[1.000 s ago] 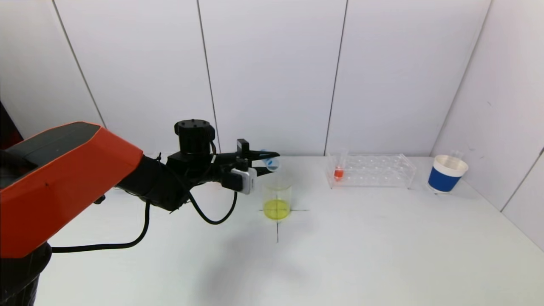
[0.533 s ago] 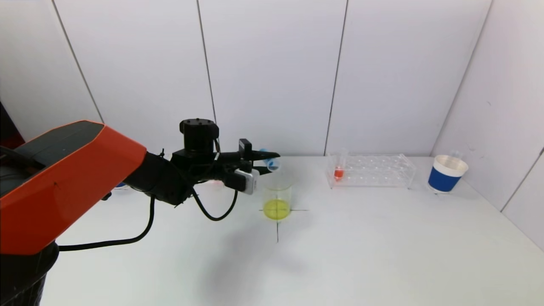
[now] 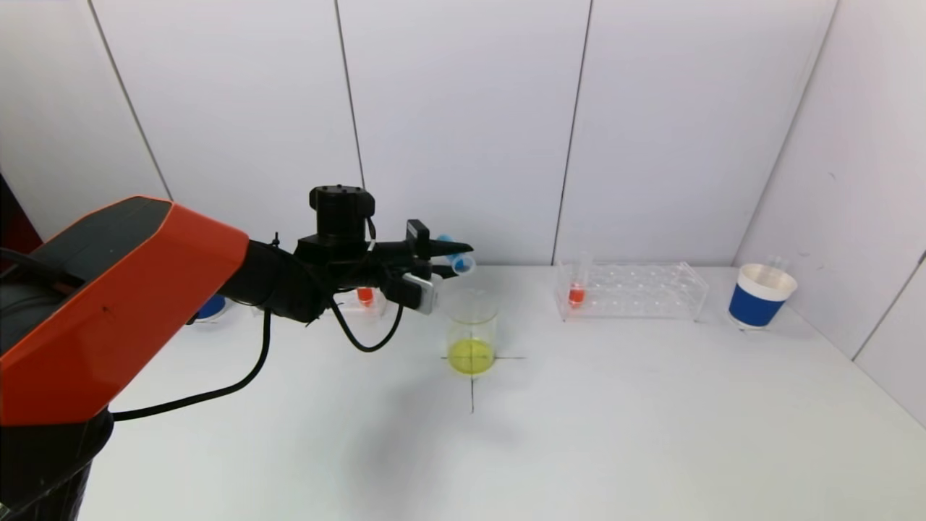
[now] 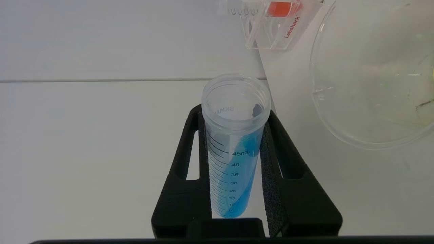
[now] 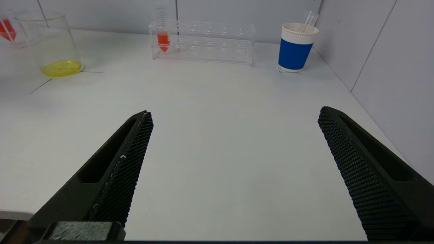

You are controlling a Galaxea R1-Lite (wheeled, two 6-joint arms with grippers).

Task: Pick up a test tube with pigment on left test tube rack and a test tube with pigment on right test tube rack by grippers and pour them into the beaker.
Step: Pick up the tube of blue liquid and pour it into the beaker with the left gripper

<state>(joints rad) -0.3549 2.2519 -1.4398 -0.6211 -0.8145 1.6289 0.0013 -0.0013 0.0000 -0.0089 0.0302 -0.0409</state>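
The left gripper [image 3: 452, 260] is clamped on a clear plastic graduated test tube holding blue pigment [image 4: 234, 149], tipped nearly level, its open mouth just above and slightly behind the rim of the clear glass beaker with yellow liquid at its bottom [image 3: 472, 331], which stands on a black cross marked on the white table [image 3: 615, 405]. The blue liquid lies along the tube's wall, short of the lip.

The main risk is a miss: in the left wrist view the mouth sits beside the beaker's opening, not over it, so further tipping could send pigment onto the table. A smooth tube in foam pads may also slip or rotate when tilted.

The right gripper [image 5: 234, 176] hangs high over the table's near right, its jaws wide apart and empty. The clear right rack [image 3: 633, 291] holds an orange-pigment tube [image 3: 576, 289]; a blue and white paper cup [image 3: 761, 295] stands beyond.

Readable writing: graduations up to "45mL" on the tube and red "Labshark" on the right rack.
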